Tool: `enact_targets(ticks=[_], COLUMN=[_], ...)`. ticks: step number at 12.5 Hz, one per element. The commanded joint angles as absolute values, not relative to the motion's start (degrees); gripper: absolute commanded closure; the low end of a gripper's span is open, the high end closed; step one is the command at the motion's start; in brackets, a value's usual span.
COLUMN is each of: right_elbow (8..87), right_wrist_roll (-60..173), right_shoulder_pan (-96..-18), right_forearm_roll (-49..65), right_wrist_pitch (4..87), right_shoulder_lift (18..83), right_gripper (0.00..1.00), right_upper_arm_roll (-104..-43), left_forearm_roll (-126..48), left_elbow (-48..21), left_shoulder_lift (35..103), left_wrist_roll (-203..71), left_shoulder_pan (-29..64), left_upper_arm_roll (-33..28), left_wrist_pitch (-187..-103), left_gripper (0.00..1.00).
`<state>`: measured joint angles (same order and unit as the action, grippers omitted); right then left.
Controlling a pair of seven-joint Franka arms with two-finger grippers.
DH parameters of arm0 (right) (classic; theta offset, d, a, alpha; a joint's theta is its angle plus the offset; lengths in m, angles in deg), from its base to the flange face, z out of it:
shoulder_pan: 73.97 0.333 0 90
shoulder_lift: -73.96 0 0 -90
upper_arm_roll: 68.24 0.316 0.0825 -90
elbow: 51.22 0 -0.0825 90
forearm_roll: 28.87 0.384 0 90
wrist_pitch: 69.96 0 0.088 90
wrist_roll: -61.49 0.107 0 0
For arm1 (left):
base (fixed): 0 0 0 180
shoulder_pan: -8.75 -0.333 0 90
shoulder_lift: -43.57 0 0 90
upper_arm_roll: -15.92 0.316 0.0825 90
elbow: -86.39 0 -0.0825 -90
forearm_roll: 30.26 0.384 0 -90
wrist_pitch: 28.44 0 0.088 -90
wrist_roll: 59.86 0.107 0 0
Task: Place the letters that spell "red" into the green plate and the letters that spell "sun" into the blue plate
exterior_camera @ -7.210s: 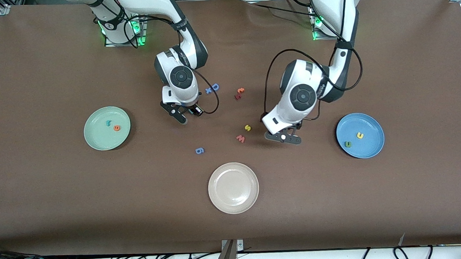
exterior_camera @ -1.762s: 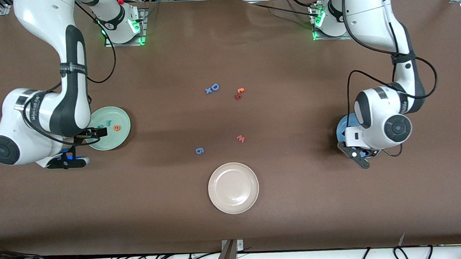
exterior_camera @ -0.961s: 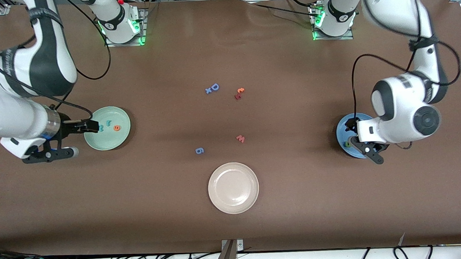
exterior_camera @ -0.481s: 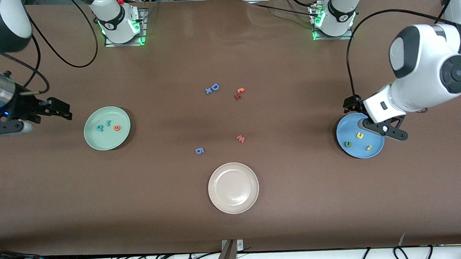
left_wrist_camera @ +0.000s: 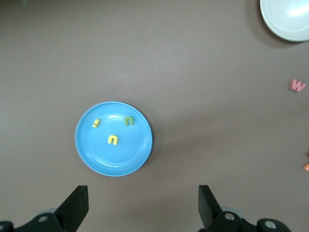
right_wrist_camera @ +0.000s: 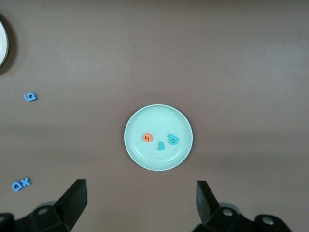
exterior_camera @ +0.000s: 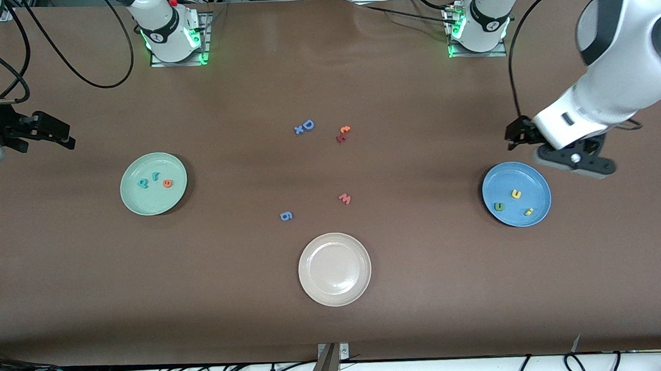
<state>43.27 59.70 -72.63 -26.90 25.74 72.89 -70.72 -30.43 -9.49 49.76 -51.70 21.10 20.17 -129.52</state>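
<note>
Both jaws wide open and empty, left gripper over table beside round blue plate holding tiny yellow s, yellow u, dark green n, right gripper over table at its arm's end, pale mint-green plate holding teal r, orange e, teal d.

A round, shallow, pale mint-green plate lies flat on the brown tabletop toward the right arm's end, carrying three tiny toy letters grouped near its middle: a teal "d", a teal "r" and an orange "e", each lying flat. Toward the left arm's end, a round medium-blue shallow plate of the same size holds a yellow "u", a dark green "n" and a yellow "s", spread slightly apart, the "s" nearest the plate's rim.
</note>
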Motion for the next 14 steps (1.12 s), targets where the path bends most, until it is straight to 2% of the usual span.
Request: enact_targets(ticks=[1,4,6,14], right_elbow=[45.1,45.1,45.1,44.8], right_wrist_roll=[59.8,59.6,59.6,60.2], right_shoulder_pan=[-73.2,-73.2,-73.2,-73.4], right_forearm_roll=[-27.6,-28.1,-28.7,-28.5], right_wrist_pitch=[27.0,26.6,26.4,25.4], right_shoulder_lift=[75.5,75.7,75.6,74.4], right_gripper=[0.0,0.0,0.0,0.0], right_upper_arm_roll=[-70.4,-70.4,-70.4,-71.1], left_forearm_roll=[-28.9,-30.0,-33.1,-32.7], left_elbow=[-10.8,-8.2,-7.1,-6.7], left_shoulder_lift=[47.4,45.9,45.5,45.6], left_wrist_roll=[-51.6,-52.4,-52.2,-54.0], left_shoulder_pan=[19.0,15.7,14.3,14.5], left_upper_arm_roll=[18.9,18.8,19.0,18.4], left_wrist_pitch=[-131.6,-132.7,-129.0,-125.8], left_gripper=[0.0,0.0,0.0,0.0])
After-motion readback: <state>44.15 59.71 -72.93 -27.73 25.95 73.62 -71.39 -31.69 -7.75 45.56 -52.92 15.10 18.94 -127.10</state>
